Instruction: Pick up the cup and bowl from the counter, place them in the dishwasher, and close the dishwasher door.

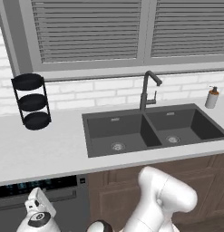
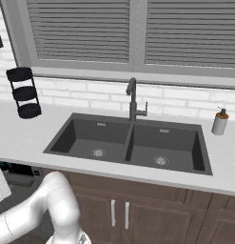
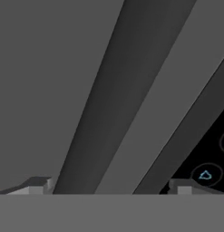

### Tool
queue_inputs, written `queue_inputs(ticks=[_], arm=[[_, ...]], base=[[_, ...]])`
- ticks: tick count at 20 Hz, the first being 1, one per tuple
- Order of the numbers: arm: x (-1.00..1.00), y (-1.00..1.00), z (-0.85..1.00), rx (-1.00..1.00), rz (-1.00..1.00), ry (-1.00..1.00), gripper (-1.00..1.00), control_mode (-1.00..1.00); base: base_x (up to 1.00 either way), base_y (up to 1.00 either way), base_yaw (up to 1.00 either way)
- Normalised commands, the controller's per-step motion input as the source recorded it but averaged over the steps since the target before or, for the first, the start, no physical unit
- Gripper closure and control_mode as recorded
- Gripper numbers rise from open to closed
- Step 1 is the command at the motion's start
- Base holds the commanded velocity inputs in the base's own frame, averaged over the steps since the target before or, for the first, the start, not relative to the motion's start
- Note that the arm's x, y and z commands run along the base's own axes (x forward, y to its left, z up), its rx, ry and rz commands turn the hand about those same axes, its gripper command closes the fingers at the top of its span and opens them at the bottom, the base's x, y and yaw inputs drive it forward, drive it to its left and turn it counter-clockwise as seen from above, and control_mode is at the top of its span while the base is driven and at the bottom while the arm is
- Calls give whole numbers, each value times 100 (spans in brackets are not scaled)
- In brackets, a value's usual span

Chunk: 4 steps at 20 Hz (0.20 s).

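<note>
Dishwasher (image 1: pixel 41 183), under the counter (image 1: pixel 50 149) at lower left of the left base view, has its door (image 3: pixel 45 90) shut, with the arm's hand low in front of it. Gripper (image 3: pixel 111 186) stands open and empty, close against the door panel, its bar handle (image 3: pixel 127 90) running diagonally between the fingertips and the control strip (image 3: pixel 208 158) alongside. Further right, the double sink (image 1: pixel 149 129) and a soap dispenser (image 1: pixel 212 97) sit in the worktop; cup and bowl cannot be located.

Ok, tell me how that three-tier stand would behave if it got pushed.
The stand is taller than it is wide, so a push up high would probably tip it. A push low down would more likely slide it on the smooth counter. It looks thinly built, and its trays look bare, so it is probably light.
</note>
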Motion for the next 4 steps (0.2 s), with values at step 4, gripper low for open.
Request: queue_inputs(ticks=[4], arm=[[40,-1,0,0,0,-1,-100,-100]], base=[[0,0,0]])
